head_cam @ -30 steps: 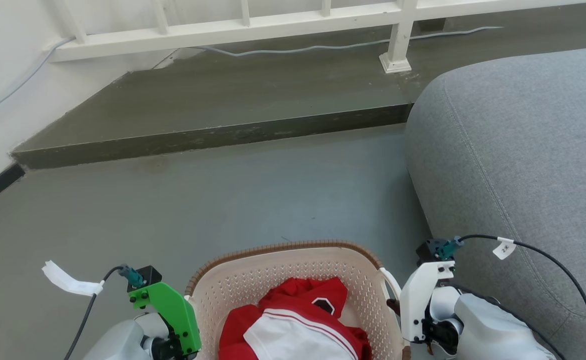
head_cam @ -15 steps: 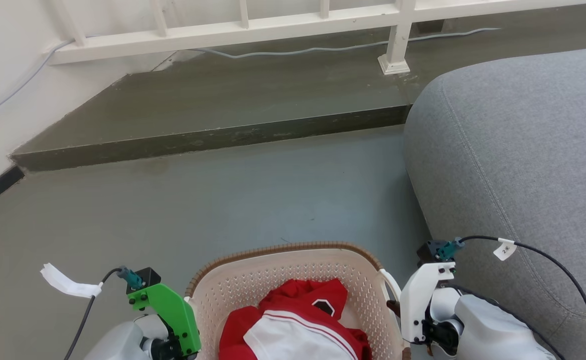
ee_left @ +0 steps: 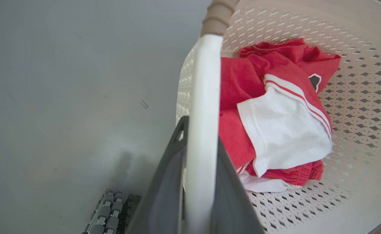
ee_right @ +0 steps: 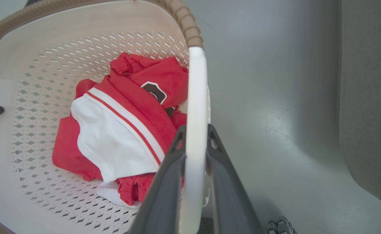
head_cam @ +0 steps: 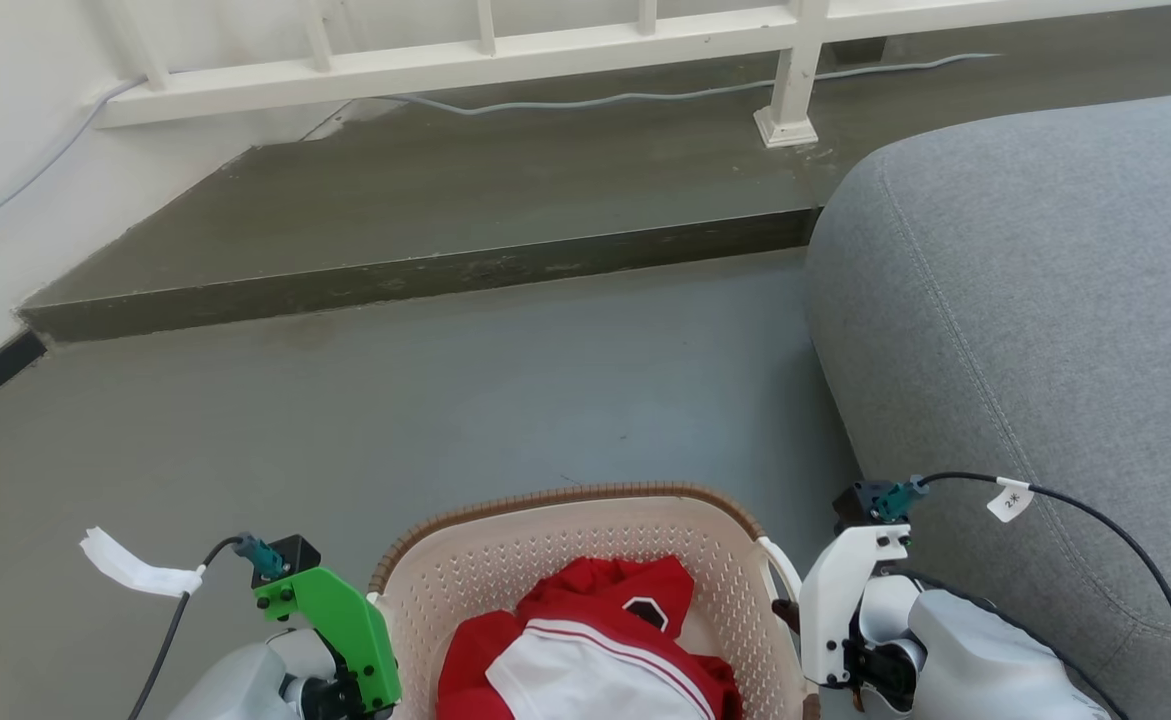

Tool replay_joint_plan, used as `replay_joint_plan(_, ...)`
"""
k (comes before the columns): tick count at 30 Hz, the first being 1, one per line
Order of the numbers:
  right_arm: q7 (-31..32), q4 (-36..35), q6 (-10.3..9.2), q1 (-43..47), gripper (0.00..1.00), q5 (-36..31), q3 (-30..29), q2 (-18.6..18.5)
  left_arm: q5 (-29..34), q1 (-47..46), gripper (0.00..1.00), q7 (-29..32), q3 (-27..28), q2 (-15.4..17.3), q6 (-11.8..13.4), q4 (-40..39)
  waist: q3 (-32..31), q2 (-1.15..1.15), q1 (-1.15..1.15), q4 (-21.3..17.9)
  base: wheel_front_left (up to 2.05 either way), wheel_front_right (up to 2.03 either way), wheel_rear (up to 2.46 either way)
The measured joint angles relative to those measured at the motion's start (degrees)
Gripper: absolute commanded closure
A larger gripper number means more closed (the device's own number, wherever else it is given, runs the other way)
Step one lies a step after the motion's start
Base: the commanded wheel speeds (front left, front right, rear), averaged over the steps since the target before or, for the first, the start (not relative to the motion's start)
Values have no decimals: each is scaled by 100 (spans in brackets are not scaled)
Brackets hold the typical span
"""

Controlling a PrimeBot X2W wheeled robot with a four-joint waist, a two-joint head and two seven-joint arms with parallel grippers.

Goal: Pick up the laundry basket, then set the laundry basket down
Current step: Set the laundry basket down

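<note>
Head view against one second back: the whole frame drifts a touch. The white railing and the dark raised step at 12 o'clock sit slightly differently, while basket and wrists keep their places relative to one another. I read this as camera or body motion, not a shift of things. No change in grasp.

Position: the cream perforated plastic laundry basket with brown woven-look rim is at 6 o'clock in the head view, between the two wrists, over the grey floor. The grey fabric sofa is at 3 o'clock, near the right arm. A bunched red-and-white garment lies inside.

Left gripper: clenched on the left white side handle, one dark finger on each side of the bar.
Right gripper: clenched likewise on the right white side handle.

Judgement: both holds look seated and even, so the pick-up grasp is secured. I cannot tell whether the base is off the floor. Set-down not yet done. Watch the sofa on any swing toward 3 o'clock.
</note>
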Motion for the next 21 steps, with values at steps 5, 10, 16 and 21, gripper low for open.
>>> replay_joint_plan(5,-73,27,-5,-13,100,-1,13,3,0,0,100,-111,-9,0,0,-1,21,0,0,-9,0,0,0)
replay_joint_plan(10,-256,67,-102,-75,100,-18,25,25,2,-2,100,-276,-23,-4,-1,-10,93,0,0,-6,0,0,0)
replay_joint_plan(16,-479,73,-116,-176,100,-22,24,30,62,-70,100,-505,-41,-4,-1,-35,297,0,0,13,0,0,0)
replay_joint_plan(21,-713,73,-216,-372,100,-67,14,38,165,-240,100,-742,-74,-3,0,-87,542,0,0,30,0,0,0)
